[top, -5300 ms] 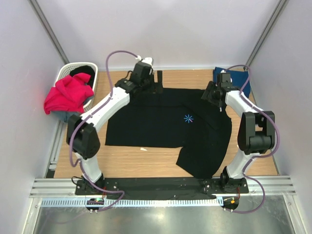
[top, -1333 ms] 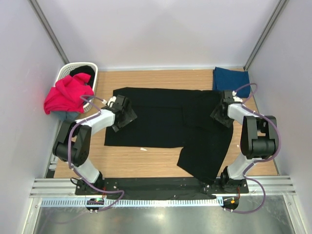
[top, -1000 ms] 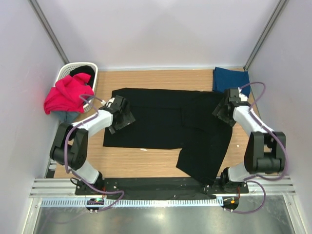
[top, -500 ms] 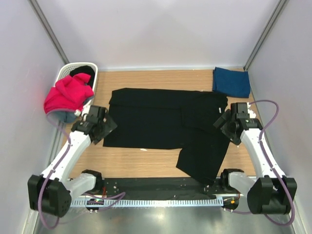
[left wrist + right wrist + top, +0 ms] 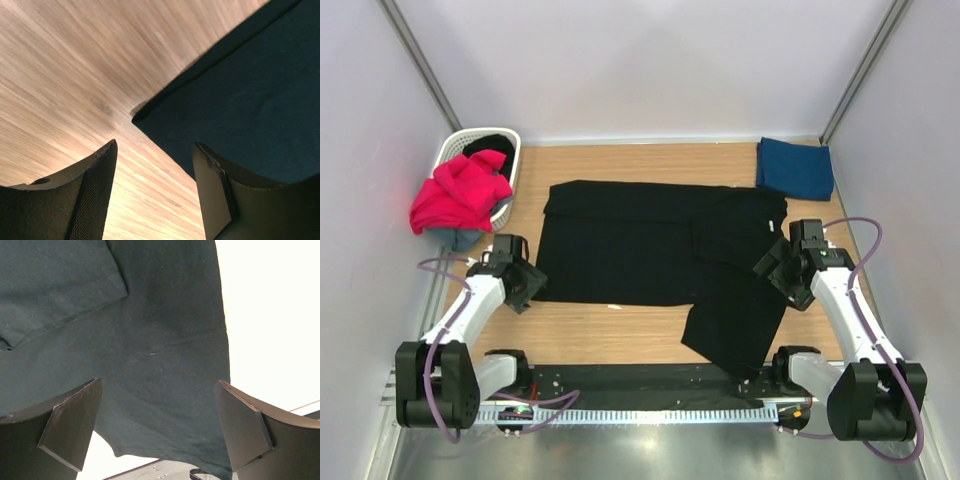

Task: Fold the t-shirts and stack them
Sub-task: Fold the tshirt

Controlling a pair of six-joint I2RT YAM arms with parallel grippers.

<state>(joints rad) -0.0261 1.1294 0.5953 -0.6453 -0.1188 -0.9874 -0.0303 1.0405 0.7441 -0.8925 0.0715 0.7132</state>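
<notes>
A large black t-shirt [image 5: 640,245] lies spread on the wooden table, and its right part reaches toward the near edge [image 5: 730,325]. Its blue chest mark is hidden. My left gripper [image 5: 527,287] is open and empty, low over the shirt's near-left corner [image 5: 137,116], with one finger [image 5: 90,190] over bare wood. My right gripper [image 5: 775,272] is open and empty above the shirt's right part [image 5: 165,315]. A folded navy blue t-shirt [image 5: 795,168] lies at the back right. A magenta-red t-shirt [image 5: 460,190] is draped over the basket's front.
The white lattice basket [image 5: 455,148] stands at the back left with dark cloth [image 5: 485,145] inside. A metal rail [image 5: 640,385] runs along the near edge by the arm bases. Walls close in on the left, right and back.
Both arms have drawn back toward the near side. My left gripper went from the shirt's far edge to its near-left corner. My right gripper moved much nearer. The shirt's far edge was folded over earlier.
</notes>
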